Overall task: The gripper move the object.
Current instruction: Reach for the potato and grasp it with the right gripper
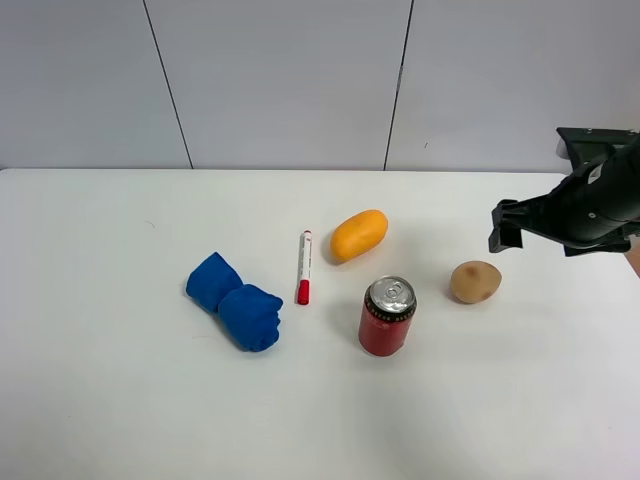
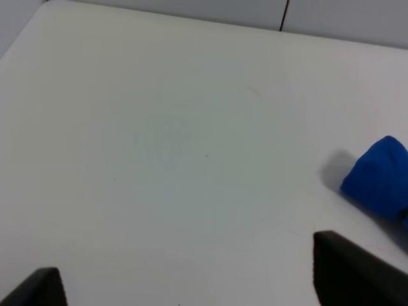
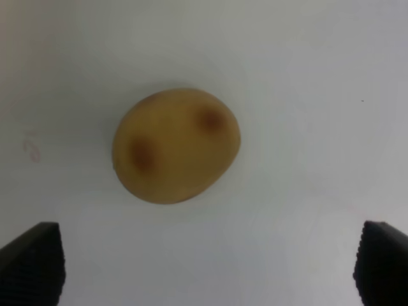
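The object, a small tan potato [image 1: 475,282] with brownish spots, lies on the white table [image 1: 120,400] to the right of the red can. In the right wrist view it [image 3: 176,145] lies free ahead of and between the two finger tips. My right gripper [image 1: 505,228], black, hovers above and to the back right of the potato. It [image 3: 207,271] is open and empty, with its jaws wide apart. My left gripper [image 2: 191,280] is open and empty over bare table. It is out of the exterior high view.
A red can [image 1: 387,316] stands left of the potato. An orange-yellow oval fruit [image 1: 359,234] lies behind the can. A white marker with a red cap [image 1: 304,267] and a blue crumpled cloth [image 1: 235,300] lie further left. The cloth also shows in the left wrist view [image 2: 379,175].
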`<state>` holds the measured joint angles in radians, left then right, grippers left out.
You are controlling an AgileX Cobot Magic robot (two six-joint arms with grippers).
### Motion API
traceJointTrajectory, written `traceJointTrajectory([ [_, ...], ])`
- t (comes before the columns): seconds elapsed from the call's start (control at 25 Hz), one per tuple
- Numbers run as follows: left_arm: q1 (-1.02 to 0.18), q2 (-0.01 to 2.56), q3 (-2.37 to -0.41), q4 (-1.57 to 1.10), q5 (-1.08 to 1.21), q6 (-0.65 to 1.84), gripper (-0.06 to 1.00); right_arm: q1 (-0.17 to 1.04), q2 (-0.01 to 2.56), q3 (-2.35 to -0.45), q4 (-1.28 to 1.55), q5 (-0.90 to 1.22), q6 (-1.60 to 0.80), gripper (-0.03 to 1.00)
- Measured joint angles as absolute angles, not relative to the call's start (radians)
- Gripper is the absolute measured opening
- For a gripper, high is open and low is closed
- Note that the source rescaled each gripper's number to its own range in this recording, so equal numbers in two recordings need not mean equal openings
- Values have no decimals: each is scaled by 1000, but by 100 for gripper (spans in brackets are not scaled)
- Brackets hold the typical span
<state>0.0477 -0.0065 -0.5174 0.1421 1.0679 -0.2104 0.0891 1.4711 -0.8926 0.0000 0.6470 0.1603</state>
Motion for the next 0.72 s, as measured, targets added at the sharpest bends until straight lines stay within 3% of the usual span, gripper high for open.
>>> traceJointTrajectory([
  [0.72,48,-7,-517,142,1068,-210,100,89,1762,-893,12,441,133,96],
])
